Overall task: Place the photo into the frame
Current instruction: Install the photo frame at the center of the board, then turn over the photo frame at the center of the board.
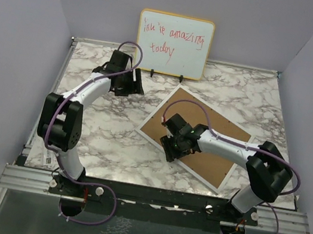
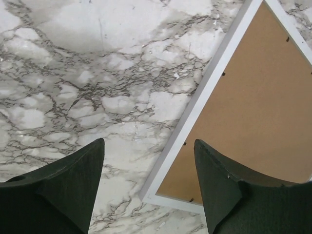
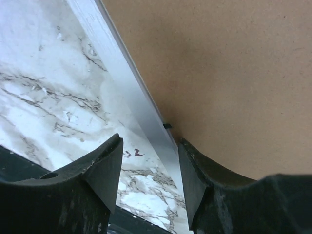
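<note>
Nearest the bases, we note the right gripper parted and empty over the edge of the large white-rimmed rectangular frame. It lies flat on the marble table, brown backing board up. Beyond, the left gripper gapes empty above marble.

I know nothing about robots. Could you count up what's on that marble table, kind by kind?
Robot arms: 2 (left arm, right arm)
White-rimmed frame: 1
Brown backing board: 1
Whiteboard with red handwriting: 1
Total: 5
</note>
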Controlling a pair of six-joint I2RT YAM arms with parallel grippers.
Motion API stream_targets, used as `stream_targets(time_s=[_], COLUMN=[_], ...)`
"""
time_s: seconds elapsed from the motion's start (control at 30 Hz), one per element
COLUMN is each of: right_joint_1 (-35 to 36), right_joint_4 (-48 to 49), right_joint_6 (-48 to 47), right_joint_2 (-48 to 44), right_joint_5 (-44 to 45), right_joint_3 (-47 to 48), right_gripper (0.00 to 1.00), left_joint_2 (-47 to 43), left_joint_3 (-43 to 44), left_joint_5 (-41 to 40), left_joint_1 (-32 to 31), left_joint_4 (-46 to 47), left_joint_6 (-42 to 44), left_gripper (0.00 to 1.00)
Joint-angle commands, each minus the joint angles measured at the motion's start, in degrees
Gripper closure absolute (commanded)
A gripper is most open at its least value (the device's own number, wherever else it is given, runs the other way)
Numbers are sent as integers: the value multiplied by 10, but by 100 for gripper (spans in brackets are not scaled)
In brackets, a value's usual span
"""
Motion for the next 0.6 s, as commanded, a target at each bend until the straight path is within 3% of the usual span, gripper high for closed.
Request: stream_targets(time_s=[0.0, 0.37, 0.5, 0.57], right_joint_1=[22, 100, 109, 111], right_joint_4=[-44, -72, -113, -127], right_joint_6=[5, 10, 56, 70], right_joint_2=[31, 88, 119, 119], right_joint_5=[98, 151, 244, 274], right_joint_3=[4, 37, 72, 94], right_gripper=[49, 67, 92, 99], left_joint_2=[-21, -29, -39, -48], left_joint_3=[-36, -55, -64, -74], left_joint_5=[-2, 7, 4, 8], left_joint_1=[14, 20, 23, 25], left_joint_4=[-14, -14, -17, -18], left_joint_6=[-5, -8, -19, -26], left_gripper=[25, 25, 24, 22])
